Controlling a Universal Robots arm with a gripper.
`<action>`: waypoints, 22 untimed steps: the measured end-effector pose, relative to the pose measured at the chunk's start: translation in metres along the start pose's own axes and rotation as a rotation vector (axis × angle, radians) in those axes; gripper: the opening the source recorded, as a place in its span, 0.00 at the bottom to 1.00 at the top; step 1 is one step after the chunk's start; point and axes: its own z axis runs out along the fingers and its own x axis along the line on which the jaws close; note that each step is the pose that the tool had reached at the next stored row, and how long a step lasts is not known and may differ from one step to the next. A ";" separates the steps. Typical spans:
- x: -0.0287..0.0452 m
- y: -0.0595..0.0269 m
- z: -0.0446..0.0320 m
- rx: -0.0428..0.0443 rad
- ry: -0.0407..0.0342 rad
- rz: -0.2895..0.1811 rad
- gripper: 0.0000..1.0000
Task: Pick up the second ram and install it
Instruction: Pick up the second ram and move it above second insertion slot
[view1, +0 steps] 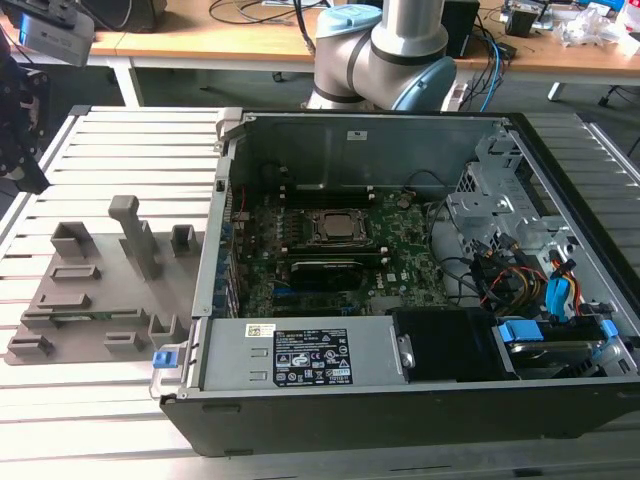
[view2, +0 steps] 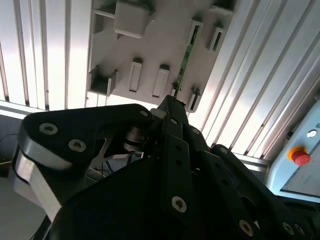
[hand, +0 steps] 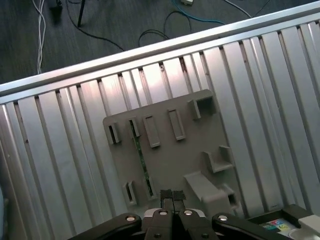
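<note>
The second ram (hand: 141, 162) is a thin green stick standing on edge in a slot of the grey holder tray (hand: 172, 160). In the second wrist view its green edge (view2: 183, 62) runs across the tray (view2: 150, 47). In the exterior view it shows as a greenish strip (view1: 95, 318) near the tray's front (view1: 100, 285). My gripper (hand: 172, 195) hovers above the tray, beside the stick and apart from it, with its pads pressed together and nothing between them. It hangs as a dark shape (view1: 28, 175) at the exterior view's far left. Its black body (view2: 172, 102) covers much of the second wrist view.
An open computer case (view1: 400, 400) lies at the exterior view's right of the tray, with the green motherboard (view1: 400, 270) and processor socket (view1: 335, 227) inside. Both rest on a slatted metal table (view1: 130, 150). The arm's base (view1: 385, 60) stands behind the case. Cables lie on the floor (hand: 150, 30).
</note>
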 end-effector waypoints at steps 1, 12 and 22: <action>0.0000 0.0000 0.0000 -0.0001 0.0005 -0.011 0.11; 0.0000 0.0000 0.0000 -0.0011 0.0036 -0.086 0.11; 0.0000 0.0000 0.0000 -0.0025 0.0066 -0.176 0.11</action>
